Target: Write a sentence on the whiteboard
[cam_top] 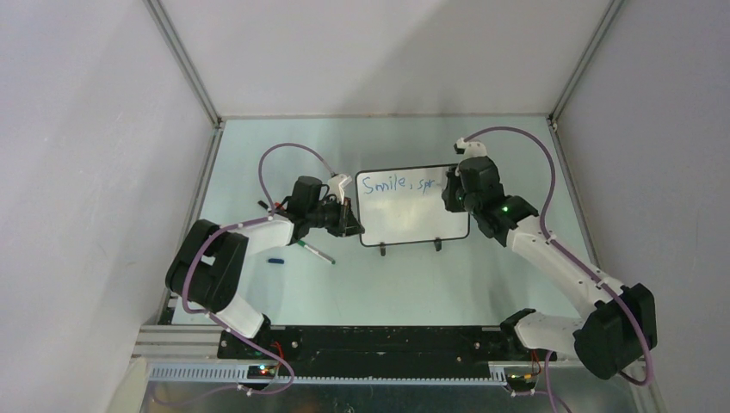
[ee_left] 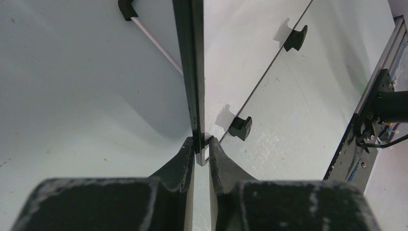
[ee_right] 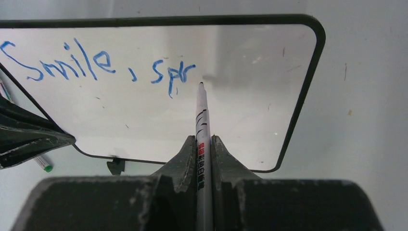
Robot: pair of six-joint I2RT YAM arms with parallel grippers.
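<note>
Pale green tabletop (cam_top: 405,284), smooth and faintly speckled, sits between plain white walls with aluminium rails along its edges.

Black and matte, the right gripper's (ee_right: 204,144) two wedge-shaped fingers are pressed against a slim white marker (ee_right: 202,115) with red and black print on its barrel. The marker's long axis runs straight out of the gripper toward the far edge of the table. Its dark tip sits just right of the last blue letter, and I cannot tell if it touches the surface.

The left gripper (ee_left: 201,144) pinches the left rim of the whiteboard (ee_right: 231,106), one finger on each side of the thin black frame.

The board is a glossy white rectangle with rounded corners, standing mid-table toward the far edge, between the two grippers. Its face is turned toward the near edge of the table and its long axis runs parallel to the far edge. Two small black feet (cam_top: 382,250) stick out from its near side.

The sentence (ee_right: 96,65) reads "Smile, spr" in loose blue handwriting. It starts at the board's top left corner and runs rightward along the top rim.

A second thin white pen (cam_top: 317,252) with a green end lies slantwise on the table, near the board's bottom left corner. A small blue cap (cam_top: 275,258) lies just left of it.
</note>
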